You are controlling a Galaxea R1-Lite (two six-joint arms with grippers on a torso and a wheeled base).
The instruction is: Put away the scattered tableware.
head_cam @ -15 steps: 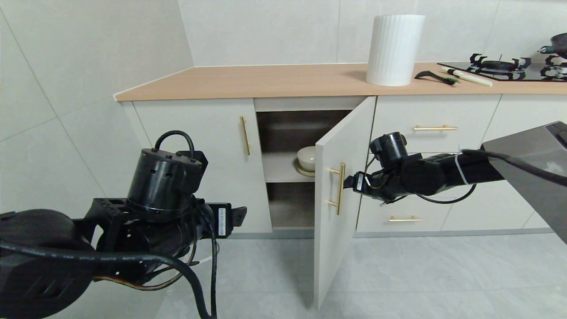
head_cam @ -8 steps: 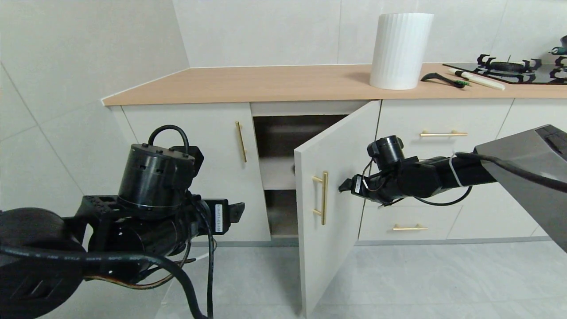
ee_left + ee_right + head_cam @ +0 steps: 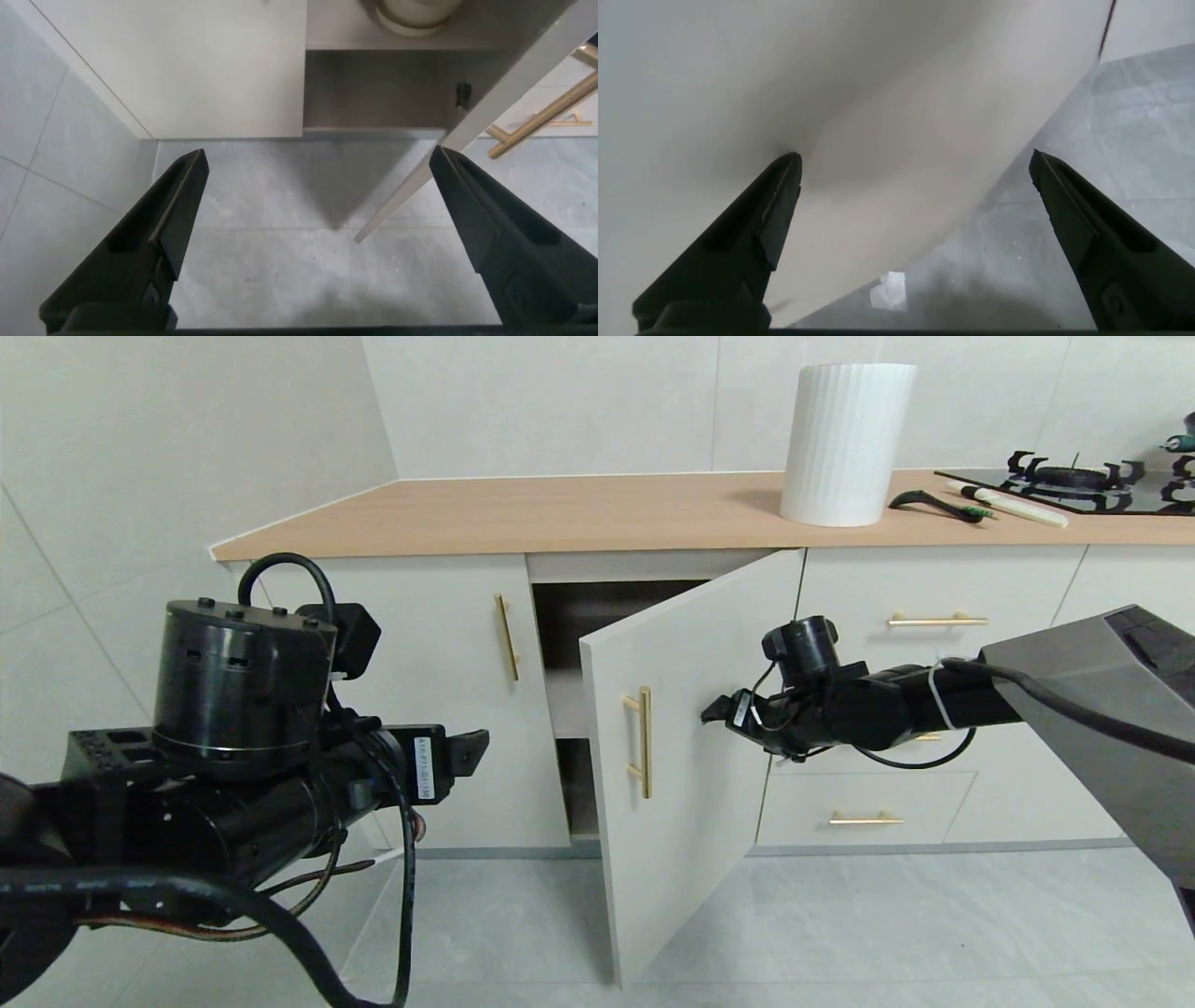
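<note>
A cream bowl (image 3: 411,11) sits on a plate on the cupboard's shelf, beyond my left gripper. The white cupboard door (image 3: 672,756) with its gold handle (image 3: 642,742) stands partly open and hides the shelf in the head view. My right gripper (image 3: 714,711) rests against the door's outer face, right of the handle. The right wrist view has its fingers (image 3: 775,219) spread wide, so this gripper (image 3: 915,243) is open and empty, with the door face just in front. My left gripper (image 3: 467,751) hangs low, left of the cupboard; it (image 3: 318,233) is open and empty over the floor.
On the wooden counter (image 3: 560,509) stand a tall white ribbed container (image 3: 845,443), a black utensil (image 3: 938,504), a white knife (image 3: 1013,506) and a gas hob (image 3: 1074,481). A shut door (image 3: 420,691) lies left of the opening, drawers (image 3: 936,619) to the right. Grey floor (image 3: 840,924) is free below.
The door has swung further toward shut, with my right gripper moving left against it. The bowl is now hidden in the head view. The head view shifted slightly and my left arm rose.
</note>
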